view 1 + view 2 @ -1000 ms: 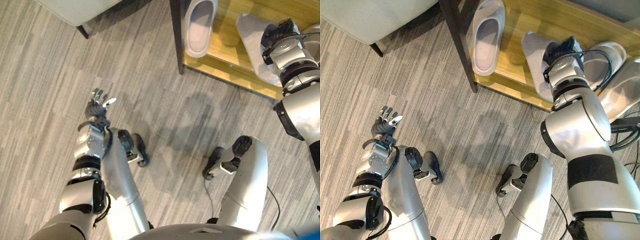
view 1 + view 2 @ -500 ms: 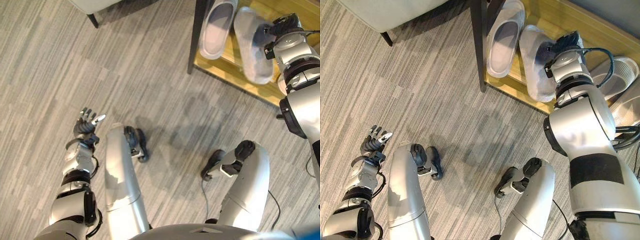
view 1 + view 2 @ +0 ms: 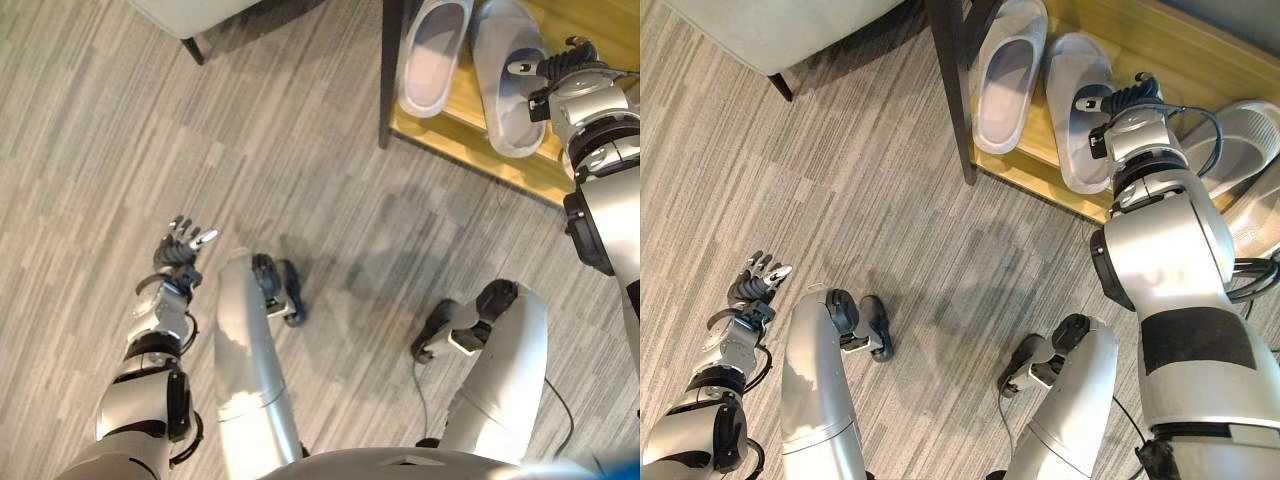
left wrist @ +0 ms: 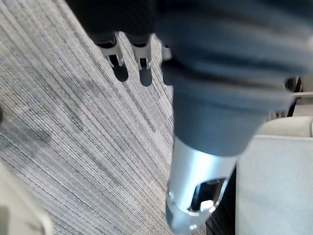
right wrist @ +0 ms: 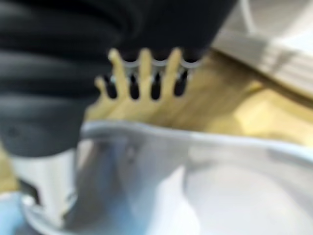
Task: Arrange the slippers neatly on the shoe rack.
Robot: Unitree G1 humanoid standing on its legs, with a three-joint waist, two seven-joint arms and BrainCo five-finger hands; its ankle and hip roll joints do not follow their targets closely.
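Two pale grey slippers lie side by side, toes away from me, on the wooden shoe rack point(image 3: 1160, 40). The left slipper point(image 3: 432, 55) is by the rack's dark post point(image 3: 950, 90). My right hand point(image 3: 1127, 108) hovers at the outer edge of the right slipper point(image 3: 503, 95), thumb over its foot opening; in the right wrist view its fingers point(image 5: 146, 73) reach straight out over the wood, past the slipper's rim point(image 5: 220, 186). That hand is open. My left hand point(image 3: 178, 250) hangs over the grey floor at the lower left, open and holding nothing, with its fingertips point(image 4: 120, 71) above the floor.
More white slippers point(image 3: 1240, 130) lie on the rack to the right of my right arm. A grey upholstered seat point(image 3: 790, 25) on a dark leg point(image 3: 780, 85) stands at the upper left. Striped grey floor point(image 3: 330, 200) spreads between the seat and the rack.
The right slipper went from tilted in my right hand to lying flat beside the left one, and the hand's fingers have come off it. The left hand moved at about the same height. The camera shifted.
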